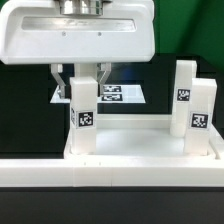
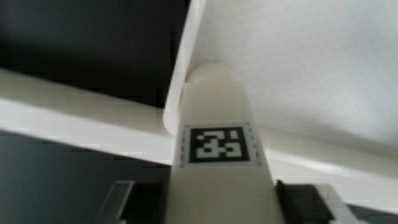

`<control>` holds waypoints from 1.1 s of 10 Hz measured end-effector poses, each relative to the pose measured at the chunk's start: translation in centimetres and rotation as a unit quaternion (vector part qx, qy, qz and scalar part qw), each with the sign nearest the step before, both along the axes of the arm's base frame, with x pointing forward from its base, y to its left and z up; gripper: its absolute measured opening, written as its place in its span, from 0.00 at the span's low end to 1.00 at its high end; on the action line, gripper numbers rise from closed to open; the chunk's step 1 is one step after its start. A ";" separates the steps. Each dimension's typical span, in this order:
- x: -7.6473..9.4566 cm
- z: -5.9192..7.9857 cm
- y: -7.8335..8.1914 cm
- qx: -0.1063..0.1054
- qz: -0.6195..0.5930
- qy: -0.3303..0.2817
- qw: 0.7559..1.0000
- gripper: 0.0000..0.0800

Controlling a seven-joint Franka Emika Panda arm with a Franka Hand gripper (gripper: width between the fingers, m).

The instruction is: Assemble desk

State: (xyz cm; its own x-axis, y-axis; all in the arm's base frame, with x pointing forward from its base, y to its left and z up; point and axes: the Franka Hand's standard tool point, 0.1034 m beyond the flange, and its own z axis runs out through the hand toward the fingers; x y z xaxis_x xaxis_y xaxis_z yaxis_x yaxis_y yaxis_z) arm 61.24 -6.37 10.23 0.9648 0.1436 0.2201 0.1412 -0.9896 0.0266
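Now, toward the exterior view's left, we see the pincer (image 1: 83, 82) reaching down from above with a finger on each side of an upright white leg (image 1: 84, 105), which stands at the near left corner of the tabletop (image 1: 140, 148); the fingers already press the leg. Further right, two more tagged legs (image 1: 192, 102) stand upright at the tabletop's right end, well apart from the pincer, and behind the leg at the pincer the marker board (image 1: 110, 95) lies flat on the dark table (image 1: 25, 100).
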 end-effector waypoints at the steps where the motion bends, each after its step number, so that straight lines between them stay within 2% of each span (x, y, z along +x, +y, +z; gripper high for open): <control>1: 0.0 0.0 0.0 0.014 -0.054 -0.001 0.998 0.36; 4: 0.0 0.0 0.1 0.040 -0.164 -0.001 0.986 0.36; 6: -0.1 -0.1 0.7 0.057 -0.249 0.002 0.967 0.37; 9: -0.2 -0.1 1.0 0.069 -0.337 -0.002 0.939 0.39; 11: -0.2 -0.1 1.0 0.070 -0.341 -0.002 0.937 0.39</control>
